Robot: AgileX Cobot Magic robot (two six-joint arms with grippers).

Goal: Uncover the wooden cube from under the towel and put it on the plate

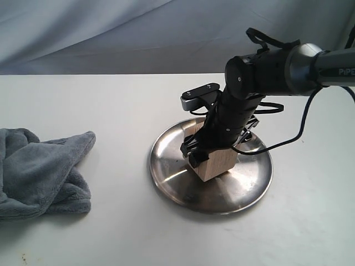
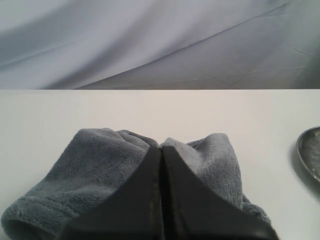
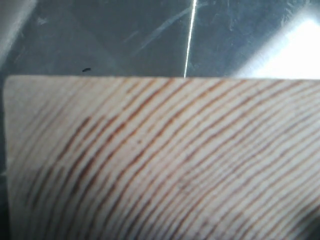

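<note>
Placement time: our right gripper (image 1: pixel 206 155) clamps the pale grained wooden cube (image 1: pixel 219 164) on the round shiny steel plate (image 1: pixel 172 166), grey fleece towel (image 1: pixel 39 166) well aside, so next we release and lift clear.

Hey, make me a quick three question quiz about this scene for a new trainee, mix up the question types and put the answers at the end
1. True or false: the towel covers the wooden cube.
2. In the exterior view, the towel lies A) left of the plate, B) right of it, C) on it.
3. Fill in: the ___ gripper is at the cube.
Key: 1 false; 2 A; 3 right.
</note>
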